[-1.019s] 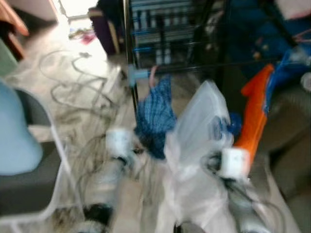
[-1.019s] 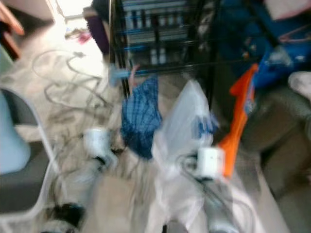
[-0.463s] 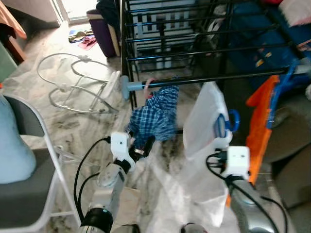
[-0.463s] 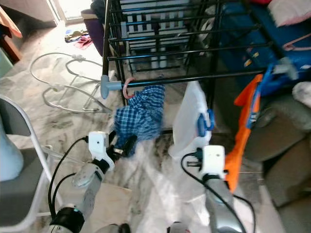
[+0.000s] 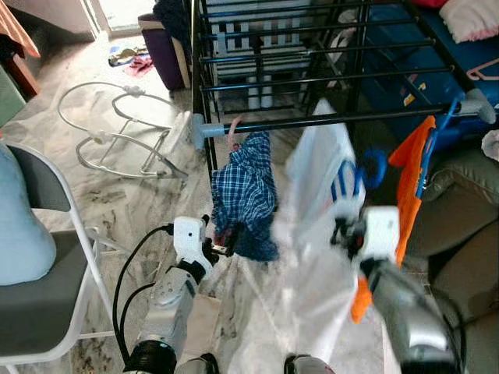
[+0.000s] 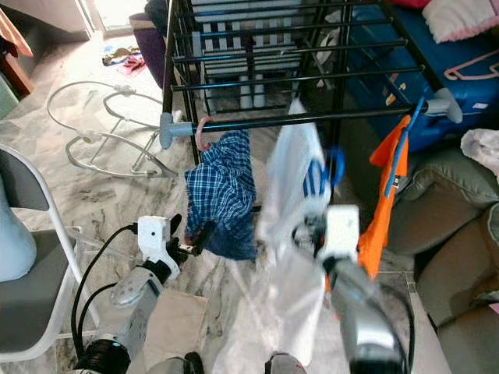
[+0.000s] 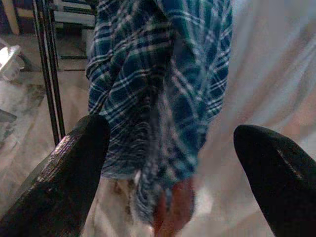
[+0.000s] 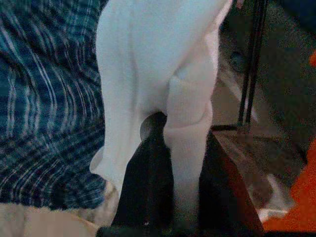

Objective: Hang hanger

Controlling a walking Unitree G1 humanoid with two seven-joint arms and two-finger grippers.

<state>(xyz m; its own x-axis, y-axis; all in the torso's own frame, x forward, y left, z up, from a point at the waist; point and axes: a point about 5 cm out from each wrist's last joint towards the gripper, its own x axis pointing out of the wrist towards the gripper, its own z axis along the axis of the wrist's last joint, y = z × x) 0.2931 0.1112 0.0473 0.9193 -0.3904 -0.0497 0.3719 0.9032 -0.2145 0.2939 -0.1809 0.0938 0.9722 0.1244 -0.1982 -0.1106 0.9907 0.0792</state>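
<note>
A white garment point(image 5: 323, 195) on a blue hanger point(image 5: 369, 168) is held up just below the black rail point(image 5: 335, 120) of the drying rack. My right gripper point(image 8: 183, 190) is shut on the white fabric, and its arm point(image 5: 390, 288) is blurred. A blue plaid shirt point(image 5: 245, 195) hangs from the rail on a pink hanger point(image 5: 234, 127). My left gripper point(image 7: 170, 173) is open at the plaid shirt's lower hem, with the cloth between its spread fingers point(image 7: 64, 168). An orange garment point(image 5: 409, 183) hangs on another blue hanger at the rail's right end.
A grey folding chair point(image 5: 47, 296) stands at the left. A white wire frame point(image 5: 117, 132) lies on the marble floor. A grey sofa point(image 5: 460, 226) is at the right, and a blue case point(image 5: 429, 62) sits behind the rack.
My right arm has lifted the white garment and its hanger up toward the rail. The left gripper stays at the plaid shirt's hem. The view has steadied.
</note>
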